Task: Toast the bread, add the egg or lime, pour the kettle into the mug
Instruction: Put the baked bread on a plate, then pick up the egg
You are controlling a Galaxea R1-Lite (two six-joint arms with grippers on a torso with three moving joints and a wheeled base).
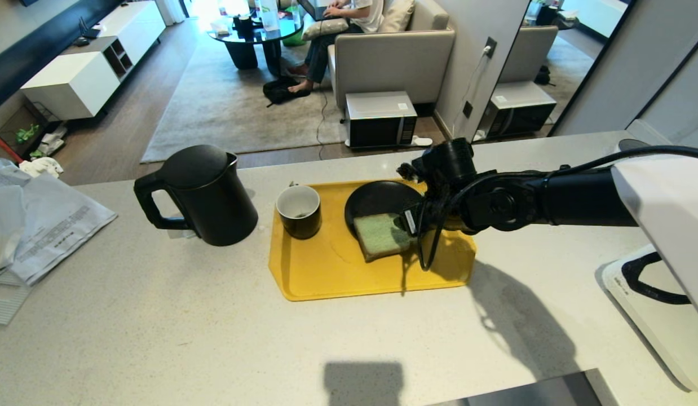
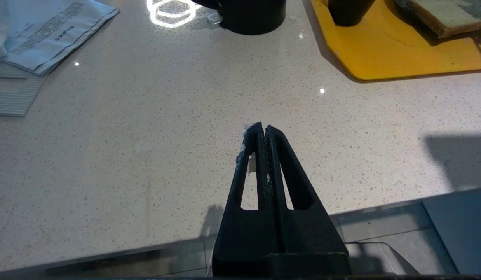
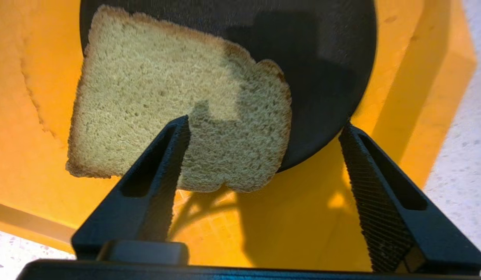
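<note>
At centre frame of the head view, a yellow tray point(image 1: 332, 270) sits on the pale speckled surface point(image 1: 157, 327). On the tray: the mug point(image 1: 299, 211) at its upper left corner, black outside and white inside, upright; a black plate point(image 1: 377, 198) to the right of the mug. The bread point(image 1: 381, 235) lies flat, its upper part on the plate's lower rim, its lower part overhanging onto the tray.

Right claw point(image 3: 264, 128): arm enters from the right of the head view and ends just over the bread's right edge. In the right wrist view the jaws stand wide apart with nothing between them; one finger point(image 3: 166, 163) is over the bread's face, the other over the plate's edge and tray. Whether either finger touches the bread I cannot tell.

Left claw point(image 2: 262, 130): seen only in the left wrist view, jaws pressed together, empty, above bare surface well clear of the tray.

The kettle point(image 1: 205, 194) stands upright on the surface left of the tray, near the mug but apart from it, handle toward frame left. Papers point(image 1: 44, 225) lie at the left edge. Upper frame: a microwave point(image 1: 381, 119) on the floor, and a person seated on a sofa point(image 1: 394, 53).
</note>
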